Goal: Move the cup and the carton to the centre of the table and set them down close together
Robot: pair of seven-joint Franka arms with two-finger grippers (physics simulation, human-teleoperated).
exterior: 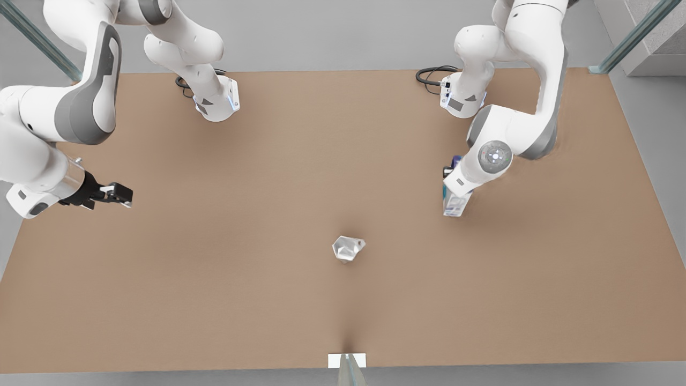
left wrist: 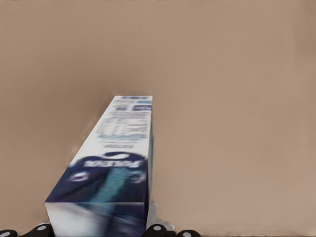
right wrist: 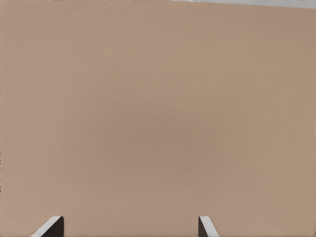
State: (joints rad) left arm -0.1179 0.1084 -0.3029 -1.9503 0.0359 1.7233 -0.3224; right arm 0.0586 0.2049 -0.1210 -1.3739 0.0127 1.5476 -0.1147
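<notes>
Gripping one carton (exterior: 455,202), left gripper (exterior: 449,179); right gripper (exterior: 115,194) spread, idle; one cup (exterior: 347,249) mid-table (exterior: 241,268).

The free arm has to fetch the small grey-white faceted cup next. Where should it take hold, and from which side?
Probably from above, pinching the rim wall of the small grey-white faceted cup. It stands upright and open-topped on the light brown table, its handle towards the front view's right. The right hand is open.

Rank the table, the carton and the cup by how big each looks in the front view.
1. Table, by far the largest.
2. Carton, partly hidden behind the left gripper, so unsure.
3. Cup, looking about alike in size to the carton's showing part.
</notes>
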